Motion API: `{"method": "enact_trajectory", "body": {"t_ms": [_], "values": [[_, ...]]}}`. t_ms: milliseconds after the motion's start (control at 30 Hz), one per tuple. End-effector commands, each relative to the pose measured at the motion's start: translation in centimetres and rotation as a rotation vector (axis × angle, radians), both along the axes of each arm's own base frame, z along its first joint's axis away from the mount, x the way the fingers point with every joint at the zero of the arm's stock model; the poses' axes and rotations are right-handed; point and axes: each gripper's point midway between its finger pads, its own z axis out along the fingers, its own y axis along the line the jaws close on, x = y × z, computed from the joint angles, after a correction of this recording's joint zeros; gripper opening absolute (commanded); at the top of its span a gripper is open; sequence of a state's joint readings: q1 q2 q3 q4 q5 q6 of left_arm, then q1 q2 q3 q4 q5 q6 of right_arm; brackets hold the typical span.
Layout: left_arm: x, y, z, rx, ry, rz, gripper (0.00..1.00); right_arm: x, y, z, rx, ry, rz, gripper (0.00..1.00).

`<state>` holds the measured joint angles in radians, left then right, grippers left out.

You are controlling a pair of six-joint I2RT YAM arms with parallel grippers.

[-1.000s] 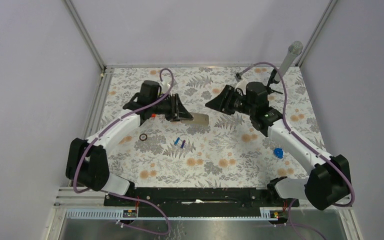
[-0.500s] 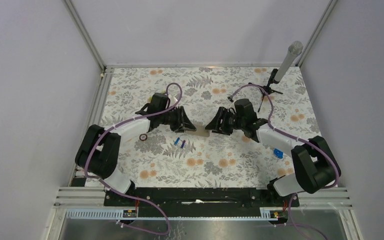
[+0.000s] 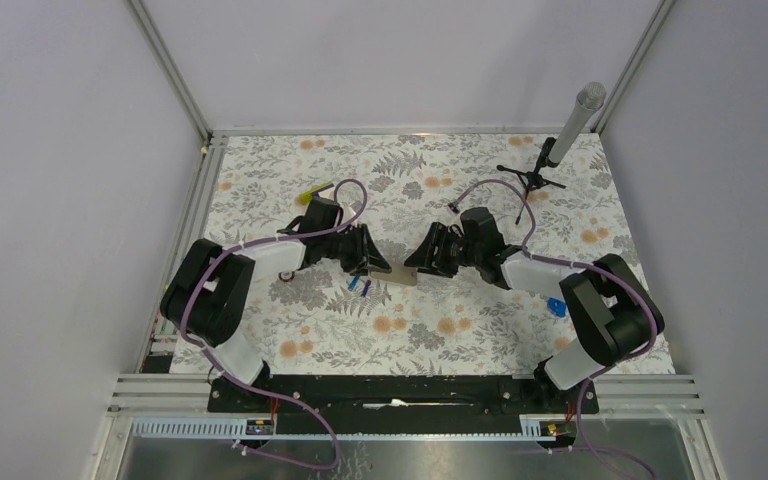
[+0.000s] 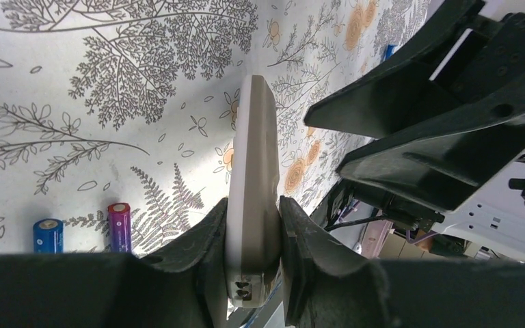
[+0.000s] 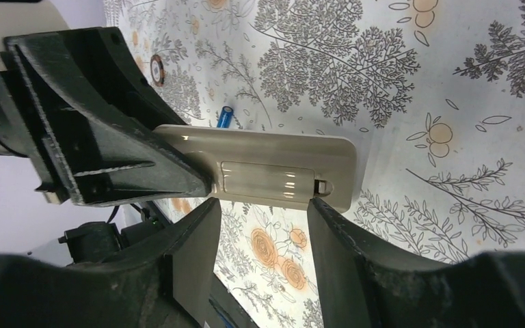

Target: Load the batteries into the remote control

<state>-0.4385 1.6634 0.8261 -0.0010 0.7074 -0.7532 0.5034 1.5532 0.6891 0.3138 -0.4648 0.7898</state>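
Observation:
The remote control (image 4: 253,137) is held on edge just above the mat, with my left gripper (image 4: 254,206) shut on one end. Its grey-tan back with the closed battery cover (image 5: 266,179) faces the right wrist camera. My right gripper (image 5: 263,229) is open, its two fingers (image 5: 342,239) standing to either side of the cover, close to the remote's long edge. Two batteries (image 4: 48,236) lie side by side on the mat beside the left gripper (image 3: 372,264). In the top view the right gripper (image 3: 418,262) meets the remote (image 3: 403,275) mid-table.
A black ring (image 3: 286,274) lies on the floral mat left of the batteries (image 3: 360,285). A bright-blue lumpy object (image 3: 557,306) sits by the right arm. A microphone on a small stand (image 3: 560,145) stands at the back right corner.
Both arms have come down and toward the middle front. The left carried the remote down beside the batteries. The right gripper closed in on the remote's other end.

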Motion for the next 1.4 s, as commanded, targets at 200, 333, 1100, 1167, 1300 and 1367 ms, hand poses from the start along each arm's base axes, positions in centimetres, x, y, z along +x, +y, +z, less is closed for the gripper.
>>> {"method": "enact_trajectory", "body": {"t_ms": [200, 333, 1100, 1167, 1300, 1367], "values": [[0.8, 0.8, -2.4, 0.117, 0.024, 0.013, 0.0, 0.9, 1.0, -1.4, 0.014, -0.002, -0.033, 0.56], [0.6, 1.2, -3.0, 0.144, 0.05, 0.005, 0.0, 1.0, 0.7, -1.9, 0.005, -0.005, -0.051, 0.56], [-0.3, 2.5, -4.7, 0.131, 0.189, -0.012, 0.0, 0.9, 1.5, -1.0, 0.089, -0.03, -0.044, 0.44], [-0.3, 2.5, -4.8, 0.133, 0.188, -0.011, 0.0, 1.0, 1.6, -0.7, 0.101, -0.033, -0.045, 0.42], [-0.2, 2.5, -4.8, 0.136, 0.188, -0.008, 0.0, 1.1, 1.7, -1.0, 0.104, -0.024, -0.045, 0.4], [-0.2, 2.5, -4.8, 0.138, 0.185, -0.007, 0.0, 1.1, 1.8, -1.3, 0.102, -0.017, -0.046, 0.4]]}}
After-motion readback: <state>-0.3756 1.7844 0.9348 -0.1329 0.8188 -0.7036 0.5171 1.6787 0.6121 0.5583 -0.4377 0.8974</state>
